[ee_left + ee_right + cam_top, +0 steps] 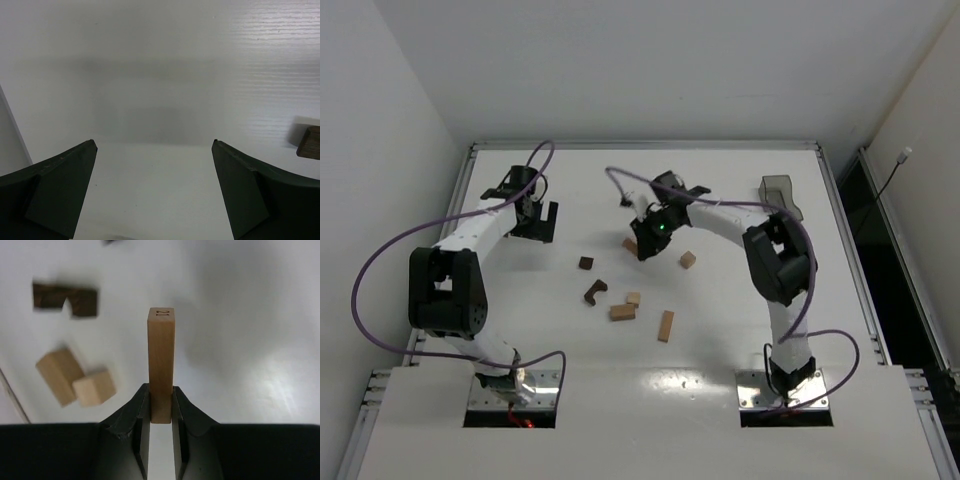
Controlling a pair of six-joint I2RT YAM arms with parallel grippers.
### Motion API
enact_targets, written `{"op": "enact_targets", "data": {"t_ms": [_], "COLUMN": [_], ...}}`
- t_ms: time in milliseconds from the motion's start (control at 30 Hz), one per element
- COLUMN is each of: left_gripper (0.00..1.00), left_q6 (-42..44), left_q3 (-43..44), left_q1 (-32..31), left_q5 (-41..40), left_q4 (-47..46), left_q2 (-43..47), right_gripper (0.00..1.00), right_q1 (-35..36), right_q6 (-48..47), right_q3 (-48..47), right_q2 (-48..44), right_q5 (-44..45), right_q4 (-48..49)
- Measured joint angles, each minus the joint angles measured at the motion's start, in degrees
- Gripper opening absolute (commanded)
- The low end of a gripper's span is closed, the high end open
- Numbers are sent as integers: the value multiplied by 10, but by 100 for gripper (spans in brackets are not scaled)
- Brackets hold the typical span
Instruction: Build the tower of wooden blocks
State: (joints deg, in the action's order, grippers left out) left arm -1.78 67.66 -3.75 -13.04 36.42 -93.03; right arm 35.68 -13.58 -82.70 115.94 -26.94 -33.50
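My right gripper [643, 246] is shut on a light tan bar [161, 355], gripped at its near end, and holds it above the table; the bar points away from the jaws [161, 391]. Below it lie a dark notched piece [65, 300], a tan bar [56, 375] and a tan cube [95, 387]. In the top view the loose blocks are a dark cube [586, 263], the notched piece [595, 292], a tan cube [633, 298], a tan bar [622, 313], another tan bar [666, 325] and a tan cube [688, 259]. My left gripper [535, 222] is open and empty [154, 145]; a dark block [310, 142] shows at its right.
A dark translucent bin [780, 195] stands at the back right of the white table [720, 330]. The table's raised rim [640, 146] runs along the back. Purple cables loop over both arms.
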Motion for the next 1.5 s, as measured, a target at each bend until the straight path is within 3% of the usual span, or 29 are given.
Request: {"op": "enact_targets", "data": {"t_ms": [200, 567, 767, 867, 933, 1067, 1133, 1267, 1500], "left_gripper": [100, 100, 100, 100, 100, 100, 100, 100, 100], "left_q6": [-3, 0, 1, 1, 1, 1, 1, 1, 1], "left_q3": [9, 31, 38, 38, 38, 38, 38, 38, 38], "left_q1": [5, 33, 34, 34, 34, 34, 34, 34, 35], "left_q5": [9, 12, 12, 12, 12, 12, 13, 15, 21], "left_q4": [-1, 12, 17, 17, 18, 18, 18, 20, 20], "left_q2": [-2, -10, -10, -10, -10, -12, -15, -23, -27], "right_gripper": [0, 0, 0, 9, 20, 48, 67, 76, 77], "right_q1": [-98, -73, -80, -84, -89, -92, -93, -93, -141], "right_q6": [240, 577, 687, 710, 716, 709, 702, 670, 544], "right_q3": [-12, 46, 86, 88, 85, 61, 45, 35, 50], "right_q2": [52, 127, 143, 144, 147, 156, 154, 135, 58], "right_q5": [-68, -184, -216, -208, -205, -191, -195, -176, -57], "right_q4": [98, 290, 396, 415, 419, 382, 366, 336, 210]}}
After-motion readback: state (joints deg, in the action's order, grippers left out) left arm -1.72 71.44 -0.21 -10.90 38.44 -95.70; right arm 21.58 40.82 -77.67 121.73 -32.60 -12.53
